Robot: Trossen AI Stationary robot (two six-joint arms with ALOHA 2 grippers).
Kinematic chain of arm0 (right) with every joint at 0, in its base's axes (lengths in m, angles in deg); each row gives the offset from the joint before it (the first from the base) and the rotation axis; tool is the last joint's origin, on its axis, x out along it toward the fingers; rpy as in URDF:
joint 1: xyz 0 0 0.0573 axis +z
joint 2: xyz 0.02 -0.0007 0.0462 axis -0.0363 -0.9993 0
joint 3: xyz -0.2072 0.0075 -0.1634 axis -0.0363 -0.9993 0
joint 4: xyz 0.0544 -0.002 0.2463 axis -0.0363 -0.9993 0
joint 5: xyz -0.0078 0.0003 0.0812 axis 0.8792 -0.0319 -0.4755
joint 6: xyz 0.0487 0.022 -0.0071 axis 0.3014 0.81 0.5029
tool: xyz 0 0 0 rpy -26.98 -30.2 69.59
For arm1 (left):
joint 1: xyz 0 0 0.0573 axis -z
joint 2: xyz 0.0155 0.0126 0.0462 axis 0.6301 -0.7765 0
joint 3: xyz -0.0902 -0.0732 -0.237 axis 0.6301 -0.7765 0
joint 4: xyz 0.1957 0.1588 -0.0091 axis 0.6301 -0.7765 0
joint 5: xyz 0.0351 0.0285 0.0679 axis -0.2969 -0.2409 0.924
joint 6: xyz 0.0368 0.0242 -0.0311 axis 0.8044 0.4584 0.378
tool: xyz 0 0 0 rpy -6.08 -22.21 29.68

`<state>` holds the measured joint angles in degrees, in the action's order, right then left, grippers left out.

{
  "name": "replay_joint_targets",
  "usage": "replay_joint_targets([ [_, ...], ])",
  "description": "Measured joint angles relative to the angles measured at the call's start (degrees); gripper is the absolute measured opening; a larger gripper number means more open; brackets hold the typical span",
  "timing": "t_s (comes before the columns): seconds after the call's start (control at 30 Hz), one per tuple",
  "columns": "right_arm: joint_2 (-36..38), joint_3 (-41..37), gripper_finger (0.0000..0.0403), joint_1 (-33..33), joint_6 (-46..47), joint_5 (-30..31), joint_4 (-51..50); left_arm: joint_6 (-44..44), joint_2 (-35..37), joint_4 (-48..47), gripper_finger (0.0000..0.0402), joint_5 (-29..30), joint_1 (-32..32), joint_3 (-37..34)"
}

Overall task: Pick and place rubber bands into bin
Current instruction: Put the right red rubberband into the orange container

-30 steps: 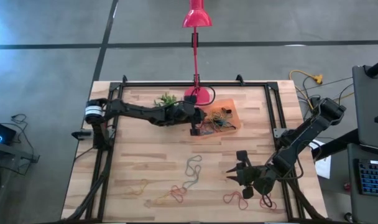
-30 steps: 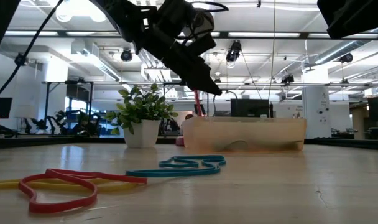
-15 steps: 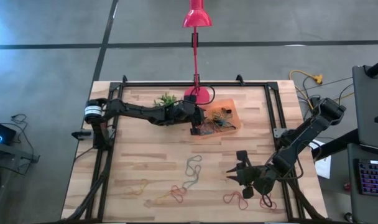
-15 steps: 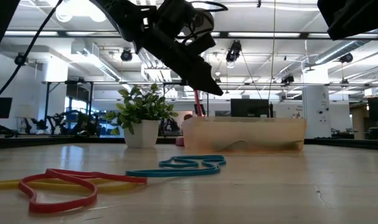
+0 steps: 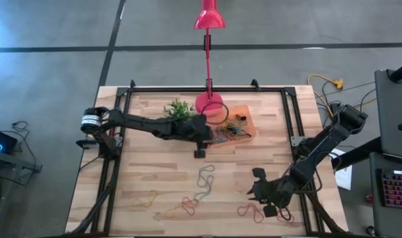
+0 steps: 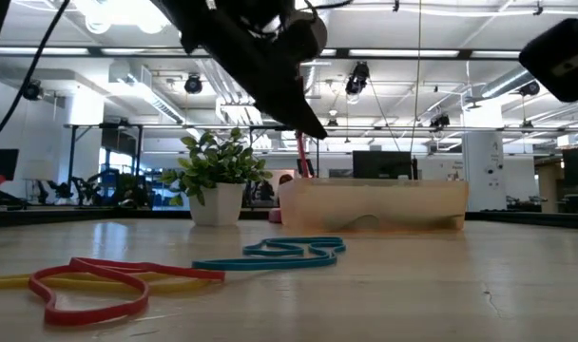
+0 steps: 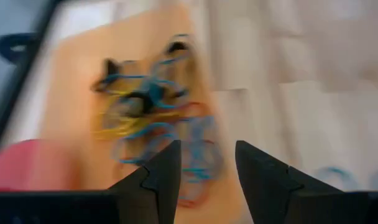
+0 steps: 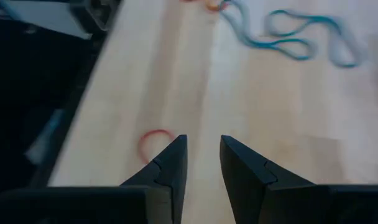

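1. Toward the far side of the pale wooden table (image 5: 155, 172), the shallow translucent orange rectangular plastic bin (image 5: 235, 125) sits just beside the round pink base of a tall pink lamp (image 5: 209, 102), with a small green potted plant (image 5: 177, 108) a little farther along the same side.
2. Inside the bin lies a tangle of thin rubber bands (image 5: 231, 129) in blue, yellow, red and dark colours; the left wrist view shows the same heap (image 7: 153, 118) on the orange floor of the tray.
3. The left gripper (image 5: 200, 147) hangs above the table at the bin's near corner, its two dark fingers (image 7: 161, 177) parted with a clear gap and nothing between them.
4. More loose bands lie on the near half of the table: a blue-grey looped band (image 5: 204, 180), a red and yellow pair (image 5: 182, 207), an orange-yellow band (image 5: 146, 199) and a red band (image 5: 253, 212).
5. In the low view the blue band (image 6: 279, 253) and the red and yellow loops (image 6: 104, 282) lie flat in front of the bin (image 6: 373, 205).
6. The right gripper (image 5: 267, 198) is low over the near right part of the table, close to the red band; its fingers (image 8: 166, 168) stand slightly apart and empty, with a small red loop (image 8: 153, 140) on the wood just ahead of them.
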<state>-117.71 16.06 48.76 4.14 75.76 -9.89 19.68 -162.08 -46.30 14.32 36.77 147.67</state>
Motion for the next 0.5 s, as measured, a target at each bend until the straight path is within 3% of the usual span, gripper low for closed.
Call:
replay_joint_targets([
  [0.33, -8.1, 2.72, 0.0086, 1.46, 2.9, -7.3, 1.3, -3.74, 3.65, -9.45, 0.0136, -2.74, 10.97, -0.74],
  [0.5, -13.31, 7.66, 0.0077, 3.92, 11.73, -11.84, -9.23, -3.77, 3.72, -11.19, 0.0136, -2.74, 15.38, -0.7],
])
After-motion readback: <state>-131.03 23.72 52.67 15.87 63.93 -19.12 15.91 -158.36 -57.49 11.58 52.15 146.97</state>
